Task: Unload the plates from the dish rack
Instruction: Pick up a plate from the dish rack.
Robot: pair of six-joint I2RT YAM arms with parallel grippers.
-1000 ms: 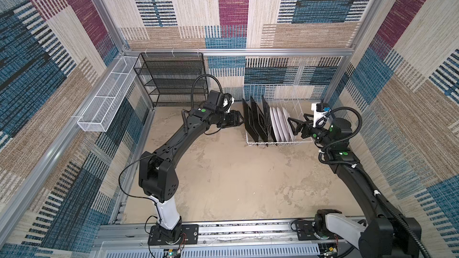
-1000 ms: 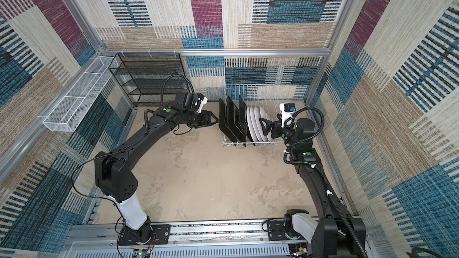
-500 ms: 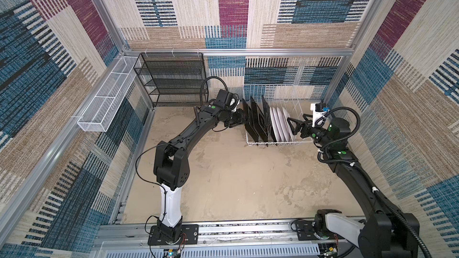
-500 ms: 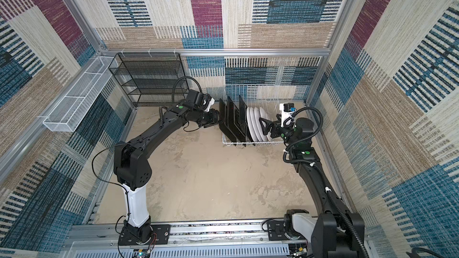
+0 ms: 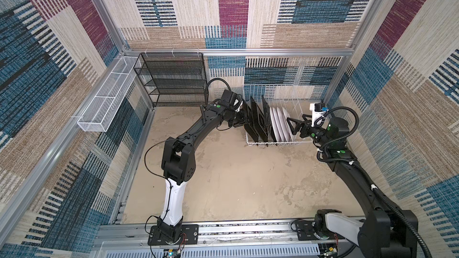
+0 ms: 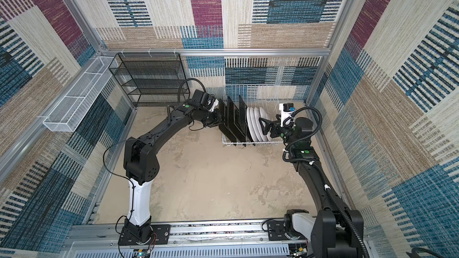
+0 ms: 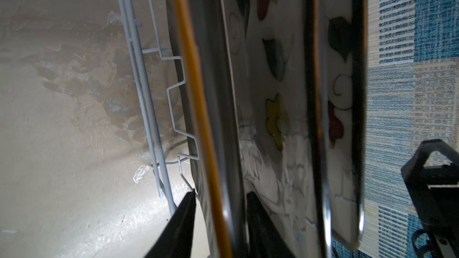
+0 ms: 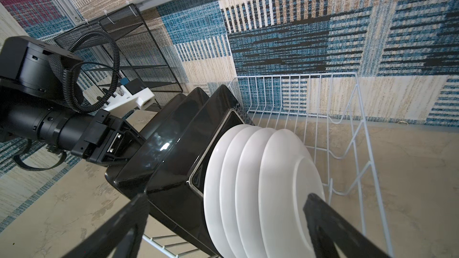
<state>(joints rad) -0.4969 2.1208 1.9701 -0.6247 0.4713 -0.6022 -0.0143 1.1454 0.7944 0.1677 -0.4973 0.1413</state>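
We note L end effector (image 7: 220, 194) astride outermost square plate (image 7: 211, 70) in dish rack (image 7: 149, 110); clamp status: cannot tell. R end effector (image 8: 227, 197) fully open, empty.

Both arms reach forward and inward, left tool (image 5: 242, 123) with jaws set narrow, right tool (image 5: 291, 126) spread wide.

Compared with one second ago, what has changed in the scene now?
The left gripper advanced to the dish rack and now straddles the edge of the outermost square plate; a firm grip is not yet clear. The right gripper stayed open beside the round plates. All plates remain in the rack.
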